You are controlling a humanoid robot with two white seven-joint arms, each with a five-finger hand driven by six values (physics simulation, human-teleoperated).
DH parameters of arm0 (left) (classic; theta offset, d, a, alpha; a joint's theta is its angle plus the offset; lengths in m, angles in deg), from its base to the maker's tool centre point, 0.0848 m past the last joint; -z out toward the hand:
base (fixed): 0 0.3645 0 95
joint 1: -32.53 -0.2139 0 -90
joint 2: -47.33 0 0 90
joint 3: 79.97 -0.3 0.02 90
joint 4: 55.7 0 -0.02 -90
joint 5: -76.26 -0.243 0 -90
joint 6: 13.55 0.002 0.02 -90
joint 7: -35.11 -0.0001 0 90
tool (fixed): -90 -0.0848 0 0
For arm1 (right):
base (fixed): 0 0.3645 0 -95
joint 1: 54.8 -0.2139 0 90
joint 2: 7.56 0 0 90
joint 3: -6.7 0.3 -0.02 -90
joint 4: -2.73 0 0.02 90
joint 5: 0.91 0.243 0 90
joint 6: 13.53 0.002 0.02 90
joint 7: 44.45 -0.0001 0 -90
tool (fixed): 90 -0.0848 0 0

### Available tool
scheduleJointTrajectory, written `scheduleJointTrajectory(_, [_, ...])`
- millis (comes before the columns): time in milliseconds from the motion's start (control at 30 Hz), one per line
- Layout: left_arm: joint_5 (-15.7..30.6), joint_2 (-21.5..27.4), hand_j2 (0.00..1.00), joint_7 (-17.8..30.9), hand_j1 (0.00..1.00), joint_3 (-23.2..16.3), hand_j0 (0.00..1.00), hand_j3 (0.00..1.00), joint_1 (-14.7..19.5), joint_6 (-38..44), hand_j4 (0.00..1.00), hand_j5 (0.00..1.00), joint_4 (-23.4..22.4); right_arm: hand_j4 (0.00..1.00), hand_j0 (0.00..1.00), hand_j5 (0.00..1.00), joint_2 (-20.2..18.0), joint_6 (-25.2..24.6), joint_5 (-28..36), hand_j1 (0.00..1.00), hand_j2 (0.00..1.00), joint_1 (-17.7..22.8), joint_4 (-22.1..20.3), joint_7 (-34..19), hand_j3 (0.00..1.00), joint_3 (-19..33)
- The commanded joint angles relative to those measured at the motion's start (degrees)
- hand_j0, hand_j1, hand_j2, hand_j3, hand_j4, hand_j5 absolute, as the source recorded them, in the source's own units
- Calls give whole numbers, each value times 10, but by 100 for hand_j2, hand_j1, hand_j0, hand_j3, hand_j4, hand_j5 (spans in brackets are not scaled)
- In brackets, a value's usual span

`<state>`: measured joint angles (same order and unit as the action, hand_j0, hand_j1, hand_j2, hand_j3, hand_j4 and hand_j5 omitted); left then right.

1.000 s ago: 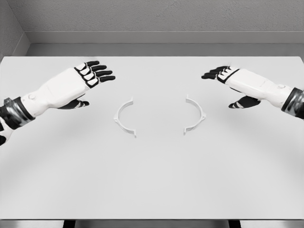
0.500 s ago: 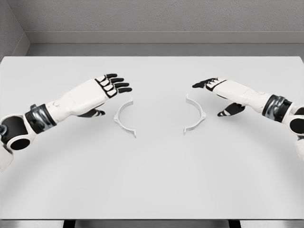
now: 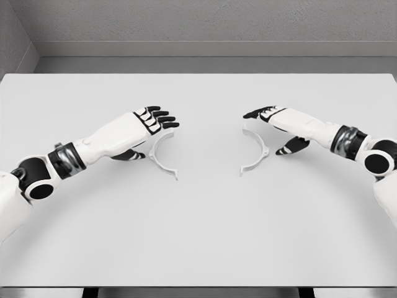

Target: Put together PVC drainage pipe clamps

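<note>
The left hand (image 3: 144, 123) covers the upper tip of the left clamp half (image 3: 160, 155) — contact there cannot be told; both arms are cut at the picture's edges.

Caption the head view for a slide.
Open left hand and right hand over two white half-ring clamp pieces.

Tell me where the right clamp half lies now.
In the head view, the right clamp half lies on the table, right of centre, just below the right hand.

gap between clamp halves (image 3: 162, 154) (image 3: 255, 150): open | table (image 3: 198, 236): bare in front | obstacles: the halves only
</note>
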<state>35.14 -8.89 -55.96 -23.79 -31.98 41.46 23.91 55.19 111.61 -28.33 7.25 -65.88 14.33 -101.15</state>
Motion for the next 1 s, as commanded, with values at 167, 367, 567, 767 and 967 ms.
scheduleJointTrajectory(167, [3,-21,100,0,100,-1,100,100,9,0,100,100,-32,100,100,100,10,-1,-3,100,100,-4,11,0,100,-1])
scheduleJointTrajectory(367, [2,-29,100,1,100,-1,100,100,11,0,100,100,-45,100,100,100,18,-1,-4,100,100,-10,19,0,100,-4])
scheduleJointTrajectory(567, [0,-36,100,1,100,0,100,100,11,0,100,100,-55,100,100,100,23,-1,-4,100,100,-11,20,-1,100,-10])
scheduleJointTrajectory(767, [0,-42,100,1,100,0,100,100,11,0,100,100,-57,100,100,100,31,-1,-10,100,100,-23,33,0,100,-20])
scheduleJointTrajectory(967, [0,-46,100,1,100,0,100,100,14,0,100,100,-57,100,100,100,34,-1,-11,100,100,-32,37,0,100,-19])
